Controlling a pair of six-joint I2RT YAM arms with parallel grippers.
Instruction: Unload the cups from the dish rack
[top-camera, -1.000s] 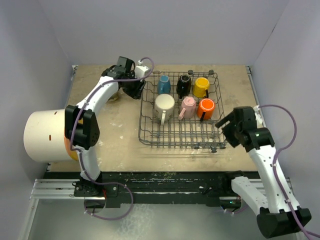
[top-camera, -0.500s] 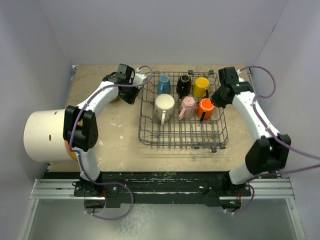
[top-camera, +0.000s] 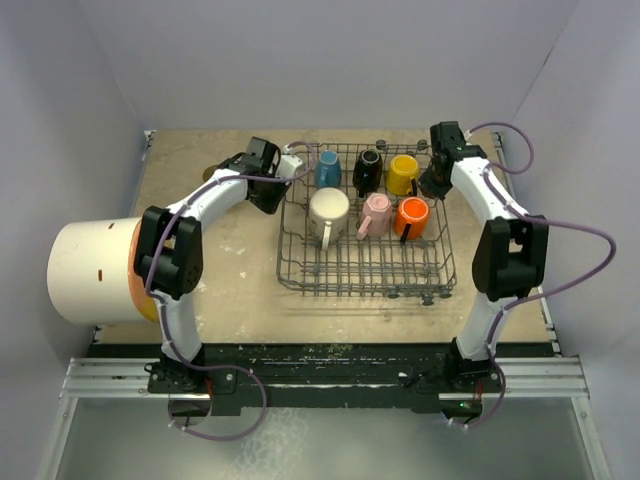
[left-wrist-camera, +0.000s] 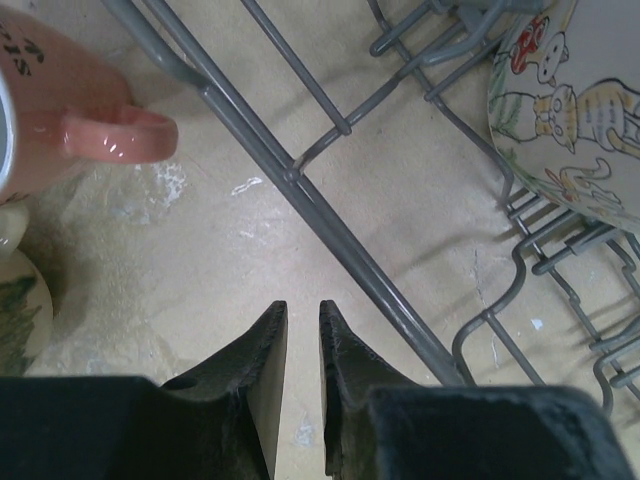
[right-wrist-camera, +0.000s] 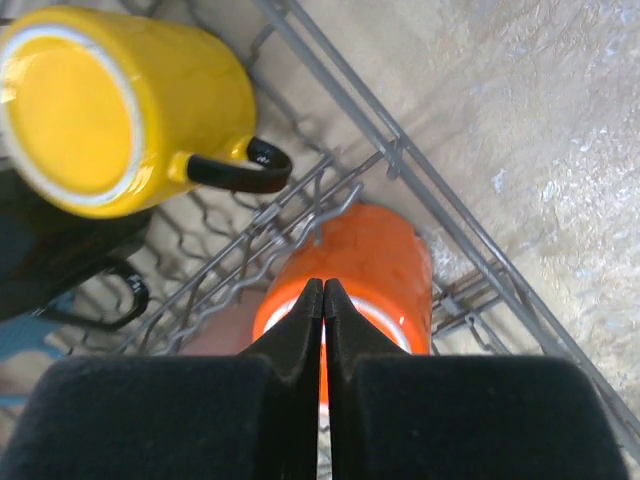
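Six cups sit in the dish rack (top-camera: 365, 286) in the top view: blue mug (top-camera: 328, 168), black mug (top-camera: 367, 171) and yellow mug (top-camera: 403, 174) along the far row, cream mug (top-camera: 329, 212), pink mug (top-camera: 377, 214) and orange mug (top-camera: 412, 216) nearer. The left arm (top-camera: 215, 195) reaches the rack's far left corner, the right arm (top-camera: 490, 195) its far right corner

Left wrist: left gripper (left-wrist-camera: 300, 312) hangs over bare table just outside a rack rail, fingers drawn almost together, nothing between them. A salmon mug (left-wrist-camera: 60, 120) stands on the table outside the rack, well apart from the fingers

Right wrist: right gripper (right-wrist-camera: 322, 288) is pressed fully closed and empty, directly above the orange mug; the yellow mug lies beside it, base to camera

Judgement: early going. At least one cup is out, six remain racked, and neither arm carries anything
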